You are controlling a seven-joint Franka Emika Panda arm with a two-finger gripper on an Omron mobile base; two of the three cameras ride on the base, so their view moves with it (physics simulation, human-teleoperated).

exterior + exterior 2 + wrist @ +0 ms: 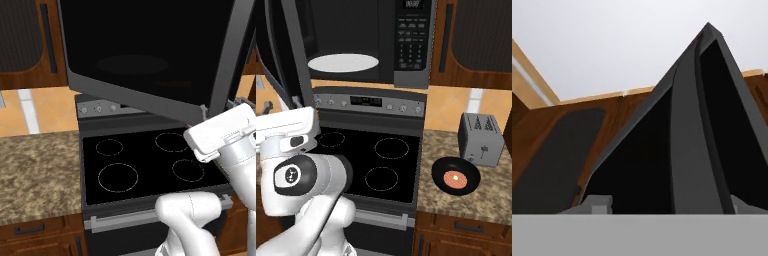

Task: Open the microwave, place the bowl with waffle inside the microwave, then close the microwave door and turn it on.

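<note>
Where granite counter point(491, 200) runs, round black bowl point(456, 175)

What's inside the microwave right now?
Just the white turntable plate inside the microwave, nothing on it. The open microwave door covers the cavity's left end.

I count 1 microwave point(368, 42) with 1 door point(150, 55) swung open and 1 white turntable plate point(343, 62) inside. Below it sits 1 stove point(368, 160) with 4 burner rings. On the counter point(456, 200) I see 1 toaster point(480, 138), 1 black bowl point(456, 176) and 1 waffle point(454, 178). Stove knobs look like 6, though they are too small to be sure.
</note>
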